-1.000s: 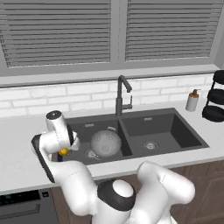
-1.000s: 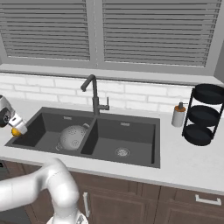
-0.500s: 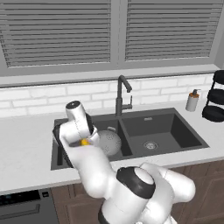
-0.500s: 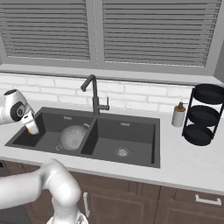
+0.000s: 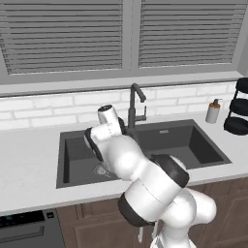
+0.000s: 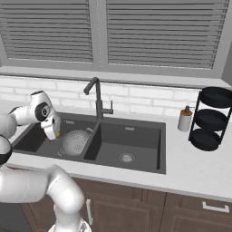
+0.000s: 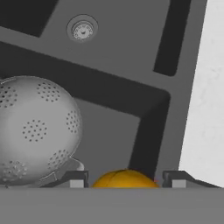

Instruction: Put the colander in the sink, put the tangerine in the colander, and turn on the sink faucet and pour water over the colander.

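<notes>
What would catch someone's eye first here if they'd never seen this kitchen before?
Probably the bright orange tangerine held in the gripper over the left basin of the dark sink. Just beside it, the silver colander lies open side up in that basin. Behind the sink, the tall dark faucet rises against the white tile.

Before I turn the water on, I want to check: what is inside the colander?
Nothing shows in the colander, and its bowl faces up in the hand view, showing its inside. It sits in the sink. The tangerine is between the jaws beside it.
</notes>
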### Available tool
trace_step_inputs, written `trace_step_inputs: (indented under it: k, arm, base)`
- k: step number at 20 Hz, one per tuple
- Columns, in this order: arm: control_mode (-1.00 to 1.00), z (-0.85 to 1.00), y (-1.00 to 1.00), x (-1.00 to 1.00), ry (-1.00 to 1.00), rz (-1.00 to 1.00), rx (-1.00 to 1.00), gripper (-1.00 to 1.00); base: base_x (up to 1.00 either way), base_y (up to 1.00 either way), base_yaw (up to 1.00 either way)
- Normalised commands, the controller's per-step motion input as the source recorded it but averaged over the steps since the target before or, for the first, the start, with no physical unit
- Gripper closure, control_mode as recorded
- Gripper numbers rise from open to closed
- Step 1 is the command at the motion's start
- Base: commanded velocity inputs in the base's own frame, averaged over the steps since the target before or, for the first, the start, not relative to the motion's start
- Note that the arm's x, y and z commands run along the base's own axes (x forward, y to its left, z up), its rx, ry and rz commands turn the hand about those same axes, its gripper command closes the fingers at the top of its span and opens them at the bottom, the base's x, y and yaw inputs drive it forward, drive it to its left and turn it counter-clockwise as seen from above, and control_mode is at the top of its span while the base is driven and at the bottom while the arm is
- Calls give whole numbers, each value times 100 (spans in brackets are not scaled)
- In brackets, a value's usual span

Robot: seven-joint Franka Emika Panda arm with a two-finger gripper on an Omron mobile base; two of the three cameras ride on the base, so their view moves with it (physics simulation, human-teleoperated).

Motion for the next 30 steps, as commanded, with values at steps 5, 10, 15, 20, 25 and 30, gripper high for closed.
trace_step_inputs:
  k: [5,10,15,20,25,30]
  arm:
    - [-100,-57,-25,25,-2,-7,-4,100]
    - [-100,-48,0,53,0,0,-4,100]
    - [-100,-18,0,67,0,0,-3,100]
    - [-100,-43,6,50,0,0,-12,100]
    - [-100,-36,18,30,-1,0,-14,100]
    - [-100,-5,37,20,-4,0,-15,-100]
  base:
    - [0,0,0]
    - [0,0,0]
    - [0,0,0]
    - [0,0,0]
    - [0,0,0]
    - [0,0,0]
